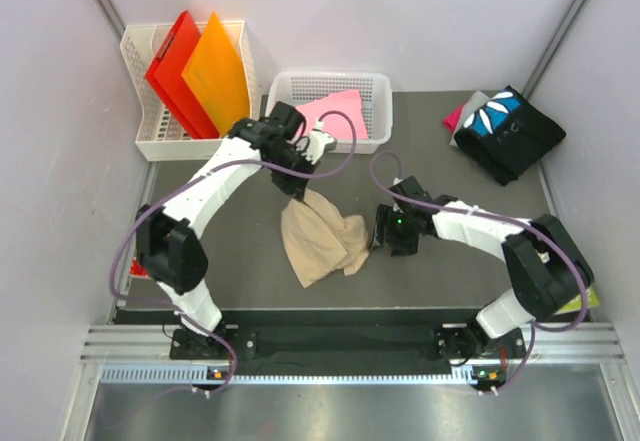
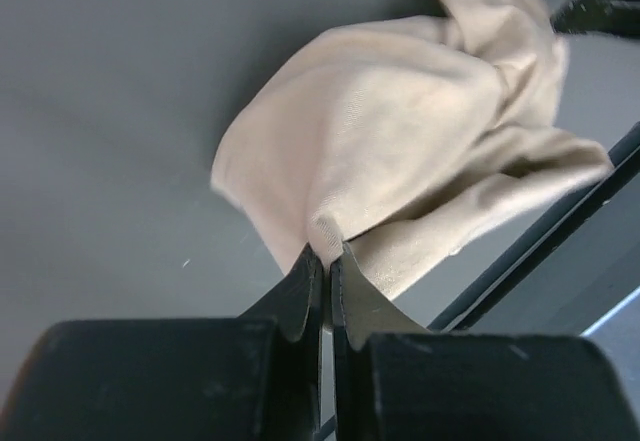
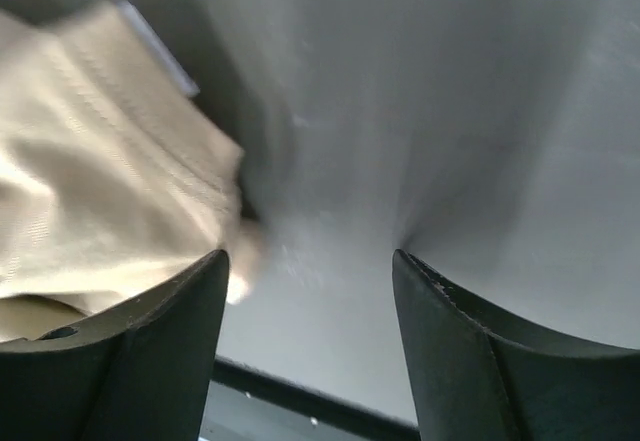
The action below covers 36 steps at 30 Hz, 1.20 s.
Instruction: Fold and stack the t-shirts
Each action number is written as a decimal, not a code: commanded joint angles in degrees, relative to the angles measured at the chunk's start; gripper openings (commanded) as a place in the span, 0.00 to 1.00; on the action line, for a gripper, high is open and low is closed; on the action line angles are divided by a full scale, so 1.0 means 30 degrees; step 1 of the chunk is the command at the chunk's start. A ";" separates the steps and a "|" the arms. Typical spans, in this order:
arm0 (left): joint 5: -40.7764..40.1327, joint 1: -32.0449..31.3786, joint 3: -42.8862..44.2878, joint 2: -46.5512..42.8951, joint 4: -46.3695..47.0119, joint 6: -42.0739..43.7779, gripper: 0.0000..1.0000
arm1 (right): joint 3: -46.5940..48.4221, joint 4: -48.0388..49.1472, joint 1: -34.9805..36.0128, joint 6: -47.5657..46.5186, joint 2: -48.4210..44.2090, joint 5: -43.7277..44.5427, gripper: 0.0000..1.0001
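The tan t-shirt (image 1: 322, 243) lay in a crumpled heap on the dark bench (image 1: 230, 251), about midway between the two arms, and one corner of it was drawn up toward the back. That corner was in the left end effector (image 1: 298, 186) — its wrist camera showed the two black fingertips (image 2: 300, 286) pressed together with a fold of the tan cloth (image 2: 400, 141) pinched between them and the rest of the shirt spread out beyond. The right end effector (image 1: 384, 233) sat low, just beside the heap's right edge, with its jaws well apart and nothing between them. From its own camera the shirt's hem (image 3: 100, 191) bunched up against the left-hand finger (image 3: 150, 351), the other finger (image 3: 470, 361) stood over bare bench, and I could not tell whether the cloth touched the finger. At the back, a flat pink sheet lay in a white mesh basket (image 1: 378, 86). A second basket (image 1: 140, 121) in the left corner held a red folder (image 1: 172, 66) and an orange folder (image 1: 215, 71) standing on edge. Off in the far right corner a black t-shirt (image 1: 515, 136) with blue-and-white print sat on a small pile, a magenta one (image 1: 455, 118) peeping from under its left side.
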 commanded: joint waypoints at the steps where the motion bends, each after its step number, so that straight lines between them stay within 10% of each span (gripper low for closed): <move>1: -0.0836 0.0361 -0.1152 -0.3004 -0.1343 0.1692 0.00 | 0.1852 0.2890 0.0573 0.0397 0.1506 -0.1380 0.60; 15: -0.0516 0.0508 -0.2620 -0.4036 -0.1197 0.1108 0.00 | 0.4346 0.5884 0.3766 0.2449 0.5022 -0.3199 0.61; 36: -0.0750 0.0595 -0.4377 -0.4885 -0.1021 0.1078 0.00 | 0.5048 0.2401 0.2596 -0.0480 0.4351 -0.1062 0.61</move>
